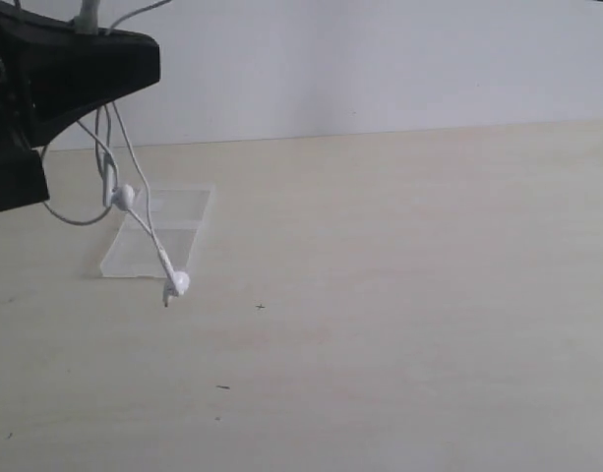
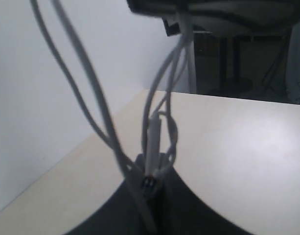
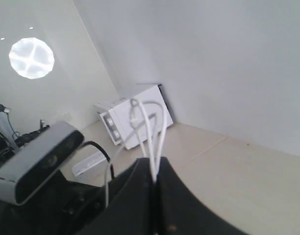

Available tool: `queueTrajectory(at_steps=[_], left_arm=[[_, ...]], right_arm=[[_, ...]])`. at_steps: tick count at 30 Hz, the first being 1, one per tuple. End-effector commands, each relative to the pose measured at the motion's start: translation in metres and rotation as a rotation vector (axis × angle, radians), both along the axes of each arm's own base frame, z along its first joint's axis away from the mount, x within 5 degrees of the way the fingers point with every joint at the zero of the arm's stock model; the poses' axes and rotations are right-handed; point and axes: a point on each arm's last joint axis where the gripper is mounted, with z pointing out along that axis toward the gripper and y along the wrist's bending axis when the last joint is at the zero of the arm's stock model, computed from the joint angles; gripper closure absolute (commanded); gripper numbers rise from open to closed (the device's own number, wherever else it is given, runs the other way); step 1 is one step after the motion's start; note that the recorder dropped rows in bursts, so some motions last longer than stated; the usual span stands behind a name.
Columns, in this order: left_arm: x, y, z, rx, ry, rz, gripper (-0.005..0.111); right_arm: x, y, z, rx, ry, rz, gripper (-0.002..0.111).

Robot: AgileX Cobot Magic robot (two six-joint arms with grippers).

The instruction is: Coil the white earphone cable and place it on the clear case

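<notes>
Pressed together at the bottom centre of each wrist view, the left gripper (image 2: 150, 181) and right gripper (image 3: 155, 174) both pinch the white earphone cable (image 2: 152, 139), looped and held aloft. Coiling seems nearly done; next, the cable must descend onto the clear case (image 1: 178, 211), seen behind the dangling earbuds (image 1: 179, 283) at left.

This looks like a bare robotics test room, not a home: a pale wood-grain table (image 1: 429, 295) stands before a blank white wall (image 1: 380, 59). Just beside the right pincer (image 3: 155, 177) sits a grey multi-lens camera (image 3: 39, 159). Well beyond the pincer's tips a white boxy unit (image 3: 135, 117) stands against the wall, and a round lamp (image 3: 31, 58) glows farther off.
</notes>
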Motion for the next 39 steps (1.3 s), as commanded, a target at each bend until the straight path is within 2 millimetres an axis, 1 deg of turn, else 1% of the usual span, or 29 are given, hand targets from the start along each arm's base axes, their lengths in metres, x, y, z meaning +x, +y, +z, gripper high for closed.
queueTrajectory(at_steps=[1, 9, 12, 15, 26, 33, 36, 39], left_arm=[[-0.007, 0.007, 0.009, -0.015, -0.031, 0.067, 0.107], [-0.017, 0.018, 0.018, 0.001, -0.058, 0.174, 0.107], [-0.02, 0.019, 0.021, -0.012, -0.064, 0.177, 0.107], [-0.021, 0.02, 0.022, -0.022, -0.061, 0.183, 0.107], [-0.02, 0.027, 0.023, 0.025, -0.086, 0.262, 0.107], [-0.019, 0.028, 0.022, 0.03, -0.088, 0.272, 0.107], [-0.019, 0.028, 0.023, 0.017, -0.08, 0.273, 0.107], [-0.019, 0.028, 0.023, 0.007, -0.071, 0.274, 0.107]], right_arm=[[0.0, -0.005, 0.001, -0.051, 0.015, -0.045, 0.108], [0.002, -0.007, -0.01, -0.158, 0.066, -0.075, 0.108], [0.002, -0.007, -0.014, -0.198, 0.079, -0.074, 0.108], [0.002, -0.007, -0.016, -0.192, 0.127, -0.074, 0.108], [0.0, -0.009, -0.04, -0.238, 0.182, -0.075, 0.108], [0.0, -0.008, -0.043, -0.256, 0.167, -0.07, 0.108], [0.001, -0.006, -0.05, -0.284, 0.157, -0.056, 0.108], [0.001, -0.001, -0.058, -0.306, 0.169, -0.005, 0.108]])
